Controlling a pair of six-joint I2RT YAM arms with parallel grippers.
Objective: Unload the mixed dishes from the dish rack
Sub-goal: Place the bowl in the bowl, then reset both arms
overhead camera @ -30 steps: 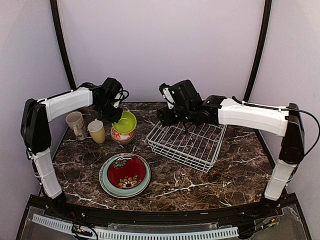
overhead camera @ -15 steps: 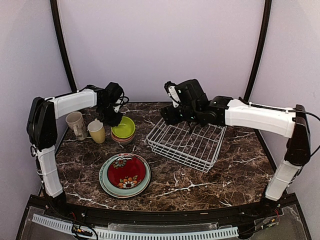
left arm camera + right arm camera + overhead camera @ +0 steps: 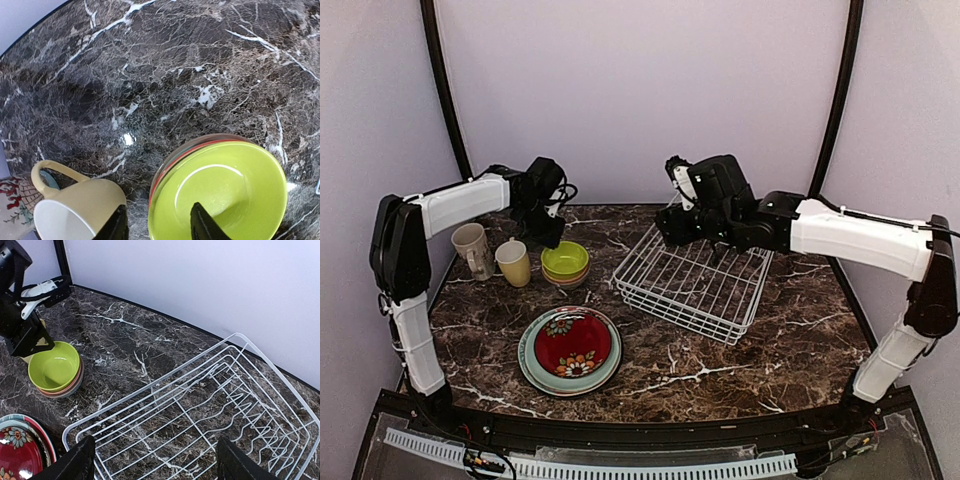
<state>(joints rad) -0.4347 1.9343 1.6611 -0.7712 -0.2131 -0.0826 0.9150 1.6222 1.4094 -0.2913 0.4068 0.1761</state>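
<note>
The white wire dish rack (image 3: 695,280) stands at the right centre with nothing in it; it also shows in the right wrist view (image 3: 200,405). A lime bowl (image 3: 565,260) tops a stack of bowls left of it, also in the left wrist view (image 3: 220,195). My left gripper (image 3: 548,235) is open and empty just above that stack's left rim (image 3: 157,227). One finger is over the bowl, the other between the bowl and a yellow mug (image 3: 75,210). My right gripper (image 3: 705,240) hovers open and empty over the rack's far end (image 3: 157,470).
A beige mug (image 3: 472,247) and the yellow mug (image 3: 514,262) stand at the left. A red floral plate on a pale-green plate (image 3: 570,348) lies at the front centre, its edge in the right wrist view (image 3: 20,457). The back wall is close behind both grippers.
My left gripper carried the tilted lime bowl down onto the bowl stack, let go and stays open just above it. My right arm moved a little to the right over the rack.
</note>
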